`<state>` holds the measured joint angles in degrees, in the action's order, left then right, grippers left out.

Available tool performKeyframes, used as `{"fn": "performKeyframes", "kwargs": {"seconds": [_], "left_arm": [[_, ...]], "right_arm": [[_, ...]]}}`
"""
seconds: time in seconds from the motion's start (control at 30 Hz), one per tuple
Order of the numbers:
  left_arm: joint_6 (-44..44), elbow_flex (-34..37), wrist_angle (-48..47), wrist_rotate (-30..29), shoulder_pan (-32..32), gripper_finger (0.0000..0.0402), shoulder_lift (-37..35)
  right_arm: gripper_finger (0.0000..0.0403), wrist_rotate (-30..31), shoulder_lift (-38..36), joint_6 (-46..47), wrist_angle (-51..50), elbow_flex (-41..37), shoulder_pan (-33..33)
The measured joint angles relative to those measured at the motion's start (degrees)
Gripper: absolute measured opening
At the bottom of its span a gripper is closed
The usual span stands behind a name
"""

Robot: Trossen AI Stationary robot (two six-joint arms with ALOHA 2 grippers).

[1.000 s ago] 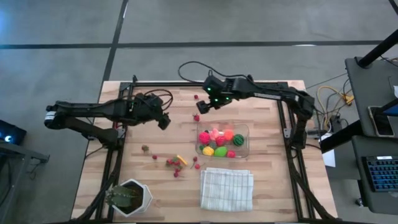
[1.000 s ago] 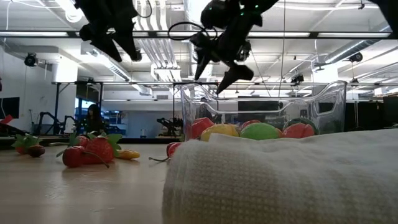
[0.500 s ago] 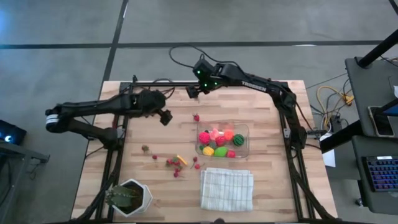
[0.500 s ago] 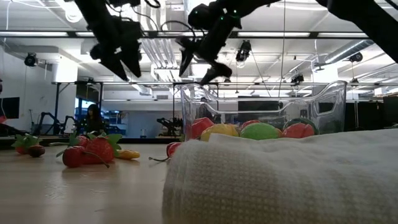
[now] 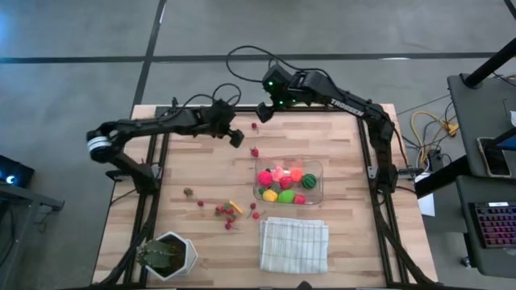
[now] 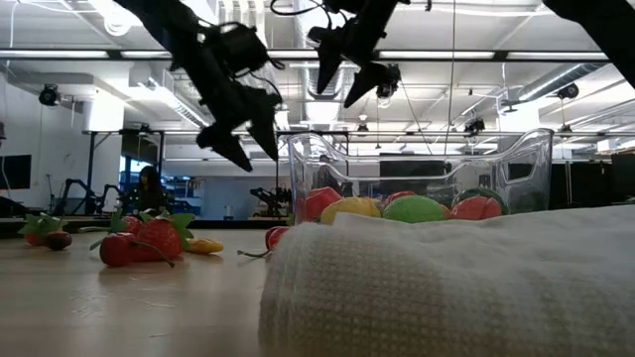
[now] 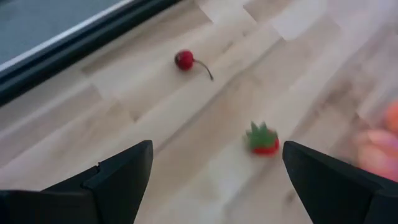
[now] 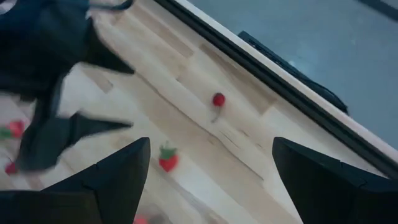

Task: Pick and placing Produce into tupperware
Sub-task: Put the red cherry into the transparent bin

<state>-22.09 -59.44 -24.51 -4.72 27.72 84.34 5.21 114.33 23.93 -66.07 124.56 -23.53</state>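
The clear tupperware [image 5: 314, 171] sits right of the table's middle and holds pink, orange, yellow, green and striped toy produce [image 5: 283, 184]. A red cherry [image 5: 255, 125] [image 7: 183, 60] and a small strawberry [image 5: 255, 151] [image 7: 263, 139] lie on the table near its far edge. More red berries and a yellow piece [image 5: 226, 211] are scattered left of the tupperware. My left gripper [image 5: 236, 138] [image 6: 244, 154] hovers open, just left of the strawberry. My right gripper [image 5: 262, 113] [image 6: 342, 84] hovers open above the cherry [image 8: 218, 99], by the far edge.
A folded white cloth [image 5: 294, 244] lies near the front edge, below the tupperware. A white hexagonal pot with a green plant [image 5: 165, 254] stands at the near left corner. A small brown piece [image 5: 189, 192] lies left of the berries. The two grippers are close together.
My left gripper has swung toward the table's right and far edge, ending beside the strawberry. My right gripper has drawn back from near the strawberry toward the far edge and risen. Both have stayed open. No produce has moved.
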Motion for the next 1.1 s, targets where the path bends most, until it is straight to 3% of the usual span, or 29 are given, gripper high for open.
{"fn": "performKeyframes", "kwargs": {"seconds": [0.27,0.57,0.77,1.1], "left_arm": [[-0.13,-7.11,3.04,1.79,2.19,0.0345,11.82],[-2.55,-18.08,2.54,4.95,5.63,0.0345,21.39],[-7.59,-20.06,1.99,11.18,8.91,0.0344,24.91],[-13.75,-21.15,2.43,13.74,10.67,0.0344,29.10]], "right_arm": [[0.0329,6.54,-1.66,-3.78,-7.99,-0.63,-0.80],[0.0329,6.93,-1.77,-5.26,-9.16,-1.84,-1.27],[0.0329,6.93,-1.77,-6.43,-9.05,-2.95,-1.32],[0.0329,7.06,-1.77,-8.18,-8.89,-2.98,-2.60]]}}
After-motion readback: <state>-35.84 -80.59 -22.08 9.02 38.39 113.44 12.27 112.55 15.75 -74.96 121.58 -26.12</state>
